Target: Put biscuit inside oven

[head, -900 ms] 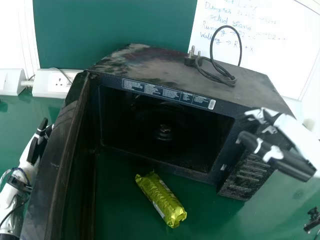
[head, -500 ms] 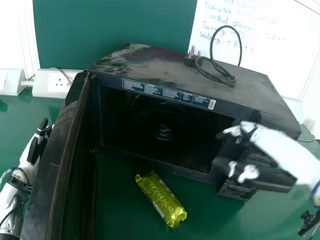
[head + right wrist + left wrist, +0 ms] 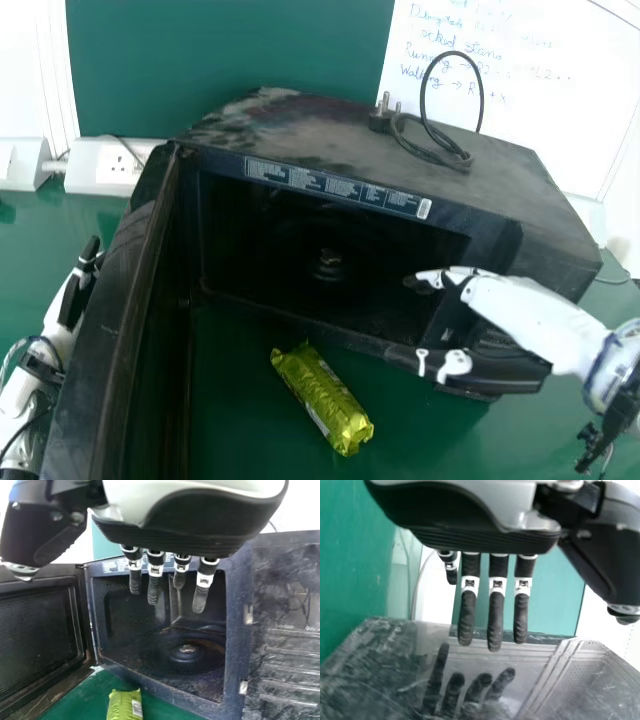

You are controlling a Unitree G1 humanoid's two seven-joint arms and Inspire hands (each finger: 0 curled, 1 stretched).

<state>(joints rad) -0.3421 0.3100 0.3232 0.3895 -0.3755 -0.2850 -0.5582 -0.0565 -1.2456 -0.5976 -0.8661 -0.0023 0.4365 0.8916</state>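
The yellow-green biscuit packet [image 3: 322, 398] lies on the green table in front of the black oven [image 3: 470, 235], whose door stands open on the left. My right hand [image 3: 500, 372] is before the oven's right front, above and to the right of the packet, apart from it. In the right wrist view the straight fingers of my right hand [image 3: 154, 580] hang before the oven cavity, with the biscuit packet [image 3: 124, 705] below. Beyond the door's outer side is my left hand [image 3: 62, 325]; in the left wrist view that hand [image 3: 495, 600] has straight fingers, holding nothing.
The open oven door [image 3: 125, 330] stands between my left hand and the packet. A black power cable with its plug [image 3: 382, 116] lies on the oven top. A white socket box [image 3: 108, 166] is behind at the left, and a whiteboard [image 3: 540, 100] stands behind the oven.
My right hand has moved left and lower across the oven's right front, towards the packet. The packet, the oven and my left hand have stayed in place.
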